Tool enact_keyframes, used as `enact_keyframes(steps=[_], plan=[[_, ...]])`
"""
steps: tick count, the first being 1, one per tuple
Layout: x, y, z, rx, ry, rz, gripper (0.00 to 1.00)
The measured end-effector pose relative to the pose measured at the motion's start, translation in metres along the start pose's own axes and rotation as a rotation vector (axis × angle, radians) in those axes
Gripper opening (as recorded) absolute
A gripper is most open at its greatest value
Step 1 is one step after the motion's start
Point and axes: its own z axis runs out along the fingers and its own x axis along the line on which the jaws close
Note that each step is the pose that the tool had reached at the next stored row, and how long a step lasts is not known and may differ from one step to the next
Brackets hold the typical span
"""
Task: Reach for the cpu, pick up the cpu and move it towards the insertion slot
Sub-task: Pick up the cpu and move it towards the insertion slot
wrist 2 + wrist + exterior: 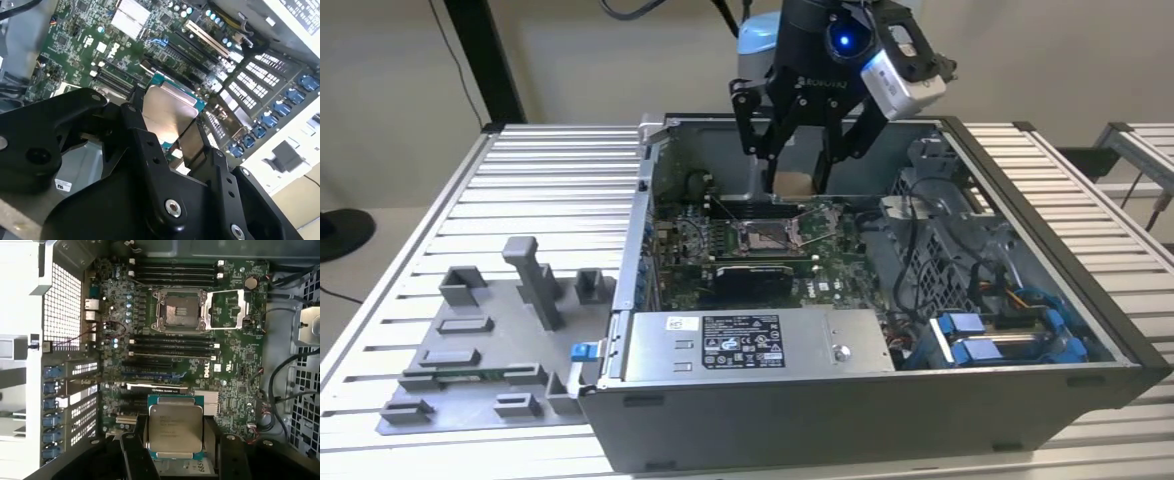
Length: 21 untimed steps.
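You have the cpu (pixel 175 427) in your gripper (pixel 176 450) right now: the black jaws are closed in on two sides of it, open just as wide as the chip, and nothing else is in them. In the first wrist view the chip sits low in the middle of the frame, flat and level, shiny side up. I think you hold it by its edges so the flat face stays free and the underside can go straight down. It is a thin square with a smooth silvery top and a thin green rim. In the second wrist view the same chip (pixel 167 112) shows in the middle of the frame, just past the black fingers (pixel 150 150). The insertion slot (pixel 181 310) is in the upper middle of the first wrist view, well apart from the chip. It is a square metal frame, shiny, with a dull grey middle, and its cover is flipped open beside it, so it looks ready. In the exterior view your gripper (pixel 797 180) hangs inside the open computer case (pixel 1014 330), near the top middle of the frame, above the green board (pixel 847 285) and just behind the slot (pixel 761 237).
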Motion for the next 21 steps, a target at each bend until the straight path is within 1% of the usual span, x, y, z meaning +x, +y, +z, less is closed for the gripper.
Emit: enact_keyframes(steps=[4,8,14,16,17,18,20,21], plan=[[-0.0010,0.0158,0.0004,0.0154,0.0003,0.001,0.00],[-0.0014,0.0314,0.0008,0.0290,0.0005,0.002,0.00],[-0.0019,0.0585,0.0014,0.0528,0.0005,0.003,0.00],[-0.0021,0.0675,0.0015,0.0625,-0.0029,0.004,0.00],[-0.0021,0.0713,0.0016,0.0663,-0.0061,0.004,0.00],[-0.0021,0.0747,0.0016,0.0685,-0.0106,0.005,0.00],[-0.0019,0.0787,0.0017,0.0690,-0.0201,0.005,0.00],[-0.0016,0.0805,0.0019,0.0690,-0.0230,0.005,0.00]])
